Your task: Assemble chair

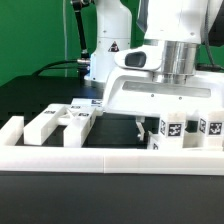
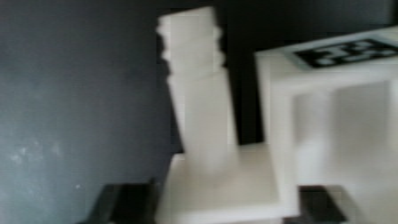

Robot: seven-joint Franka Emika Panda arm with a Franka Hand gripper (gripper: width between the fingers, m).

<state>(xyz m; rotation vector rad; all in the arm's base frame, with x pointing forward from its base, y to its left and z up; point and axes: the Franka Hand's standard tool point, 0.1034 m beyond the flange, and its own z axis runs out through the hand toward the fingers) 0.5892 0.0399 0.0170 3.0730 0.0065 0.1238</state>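
In the wrist view my gripper is closing on the wide base of a white chair post, which points away from the fingers. A blocky white chair piece with a tag lies right beside the post; I cannot tell if they touch. In the exterior view my gripper is low over the black table, just behind the rail. The tagged chair pieces stand to its right. More white chair pieces lie at the left.
A long low white border rail runs across the front. The robot base stands behind on the black table, with a green backdrop beyond.
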